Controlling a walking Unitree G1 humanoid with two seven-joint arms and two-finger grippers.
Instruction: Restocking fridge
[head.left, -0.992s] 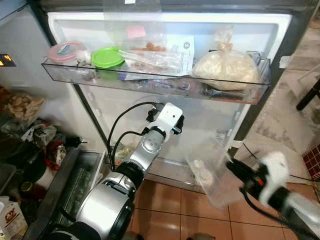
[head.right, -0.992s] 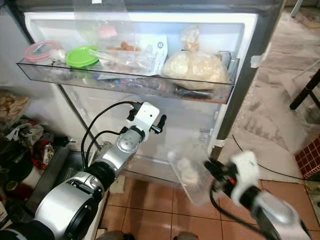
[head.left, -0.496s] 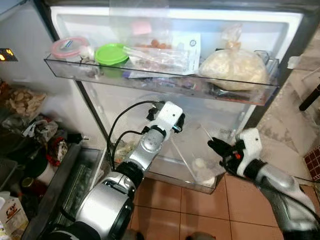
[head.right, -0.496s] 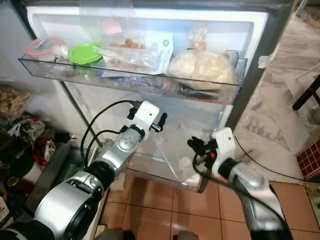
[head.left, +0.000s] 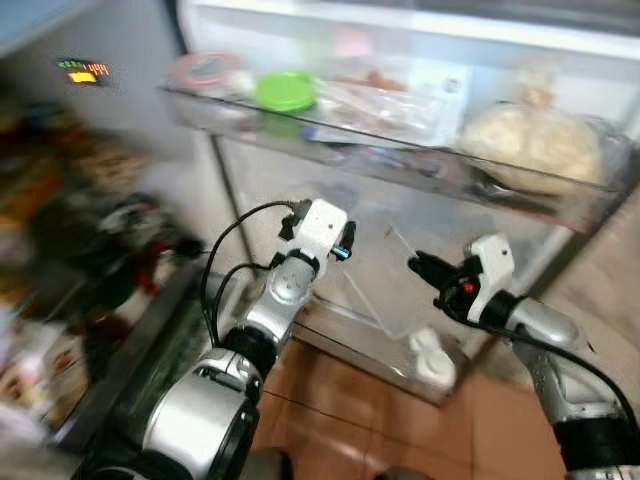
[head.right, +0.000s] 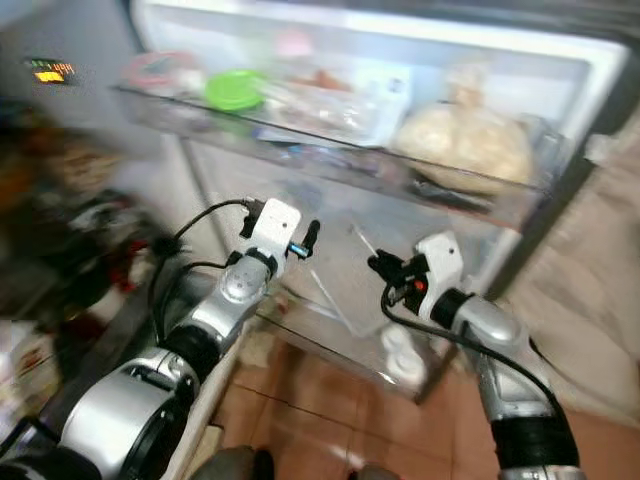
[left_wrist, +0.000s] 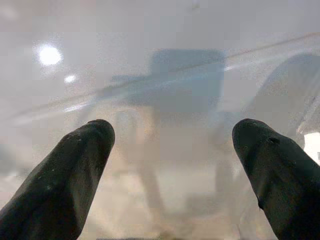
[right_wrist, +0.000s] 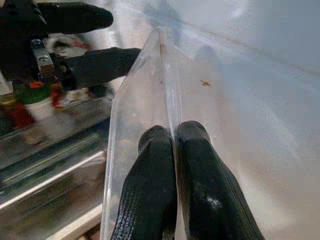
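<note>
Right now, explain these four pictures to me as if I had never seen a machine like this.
This is a walking humanoid robot with two silver arms, each ending in a gripper of two black fingers. The two wide pictures come from a camera pair on its head, looking down at an open fridge door. The two close pictures come from cameras on its wrists.

The door's upper shelf holds a green lid, a pink-rimmed tub, packets and a bag of pale food.

The right gripper is shut on the edge of a clear plastic bag, which hangs down in front of the lower door with white lumps in the door's bin below it. The left gripper is open, close beside the bag.
</note>
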